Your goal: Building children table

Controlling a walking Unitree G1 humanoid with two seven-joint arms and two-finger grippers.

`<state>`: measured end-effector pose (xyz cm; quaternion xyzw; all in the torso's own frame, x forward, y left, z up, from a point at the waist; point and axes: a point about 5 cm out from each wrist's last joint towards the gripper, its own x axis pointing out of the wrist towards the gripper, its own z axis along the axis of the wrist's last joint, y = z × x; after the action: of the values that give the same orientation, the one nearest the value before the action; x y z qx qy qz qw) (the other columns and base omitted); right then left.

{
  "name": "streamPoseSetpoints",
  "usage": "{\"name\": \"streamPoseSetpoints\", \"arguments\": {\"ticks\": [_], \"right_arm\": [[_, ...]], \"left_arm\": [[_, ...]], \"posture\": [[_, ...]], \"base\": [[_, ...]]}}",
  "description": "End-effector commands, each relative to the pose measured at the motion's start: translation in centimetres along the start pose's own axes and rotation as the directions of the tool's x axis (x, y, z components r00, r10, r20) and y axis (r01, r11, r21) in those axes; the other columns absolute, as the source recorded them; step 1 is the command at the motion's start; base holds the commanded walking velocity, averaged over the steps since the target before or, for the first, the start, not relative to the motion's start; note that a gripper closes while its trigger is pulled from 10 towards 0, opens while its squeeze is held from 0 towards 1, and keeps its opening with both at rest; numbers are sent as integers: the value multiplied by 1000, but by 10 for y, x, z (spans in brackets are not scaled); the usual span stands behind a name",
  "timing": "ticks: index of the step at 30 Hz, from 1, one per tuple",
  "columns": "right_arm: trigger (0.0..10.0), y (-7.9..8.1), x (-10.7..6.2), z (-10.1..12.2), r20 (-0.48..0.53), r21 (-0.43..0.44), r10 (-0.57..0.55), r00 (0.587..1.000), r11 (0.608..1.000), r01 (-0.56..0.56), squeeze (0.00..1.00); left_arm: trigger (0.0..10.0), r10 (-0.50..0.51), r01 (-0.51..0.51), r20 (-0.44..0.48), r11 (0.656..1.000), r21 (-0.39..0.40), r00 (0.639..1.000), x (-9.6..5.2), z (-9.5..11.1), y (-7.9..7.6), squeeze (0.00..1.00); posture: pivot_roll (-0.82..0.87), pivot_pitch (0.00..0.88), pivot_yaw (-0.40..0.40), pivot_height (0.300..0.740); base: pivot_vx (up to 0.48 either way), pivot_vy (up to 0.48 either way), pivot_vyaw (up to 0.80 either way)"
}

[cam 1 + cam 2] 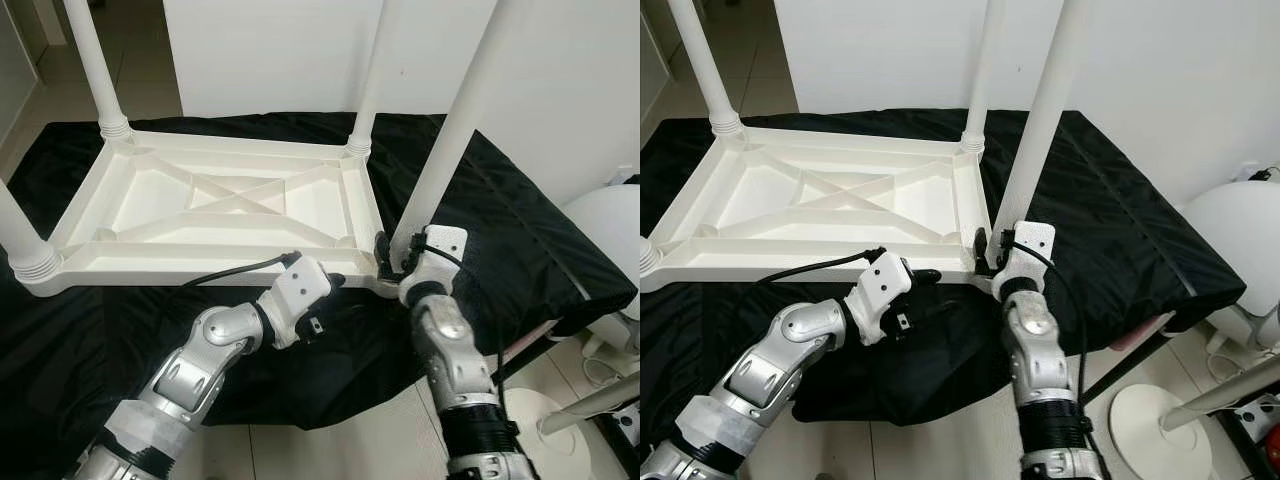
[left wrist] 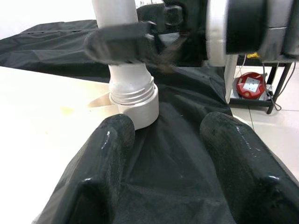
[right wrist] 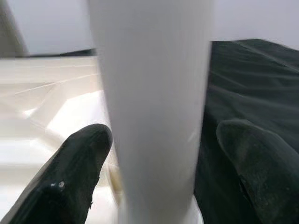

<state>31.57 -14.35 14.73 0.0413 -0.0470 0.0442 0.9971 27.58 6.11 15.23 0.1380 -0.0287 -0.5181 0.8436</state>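
Note:
A white plastic children's table (image 1: 230,200) lies upside down on a black cloth (image 1: 500,230), with its legs pointing up. The near right leg (image 1: 450,140) stands in its corner socket (image 2: 133,100). My right gripper (image 1: 393,258) sits at the base of that leg (image 3: 154,116) with a finger on each side. One finger touches the leg and a thin strip of cloth shows beside the other. My left gripper (image 1: 338,295) is open and empty, low over the cloth just in front of the table's near edge, pointing at the same corner (image 2: 168,154).
The cloth-covered surface ends just before my arms, and tiled floor (image 1: 960,440) lies below. A white rounded object (image 1: 610,230) and a white stand base (image 1: 1160,410) are at the right. A red device (image 2: 250,84) sits on a low rack. A white wall (image 1: 890,50) is behind.

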Motion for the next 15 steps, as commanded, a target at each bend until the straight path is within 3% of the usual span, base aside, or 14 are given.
{"name": "streamPoseSetpoints", "arguments": {"ticks": [1,3,8,15], "right_arm": [[10000,-5,-6,-4,-32,-17,97,995,995,-98,0],[10000,-15,-10,-6,-70,-143,221,973,963,-229,0],[10000,-25,-11,-8,-113,-182,288,951,935,-305,0],[10000,-45,1,-9,-193,-216,397,897,875,-433,0]], "left_arm": [[10000,-43,43,-9,999,2,999,0,-3,-2,0],[10000,-45,45,-8,999,4,999,1,-2,-1,0],[10000,-48,48,-5,999,5,999,2,-2,-1,0],[10000,-67,67,-6,998,20,998,4,0,2,0]], "posture": [[-17,0,-87,740],[-22,0,-82,740],[-26,0,-78,740],[-34,0,-49,740]], "base": [[0,0,0],[0,0,0],[0,0,0],[0,0,0]]}}
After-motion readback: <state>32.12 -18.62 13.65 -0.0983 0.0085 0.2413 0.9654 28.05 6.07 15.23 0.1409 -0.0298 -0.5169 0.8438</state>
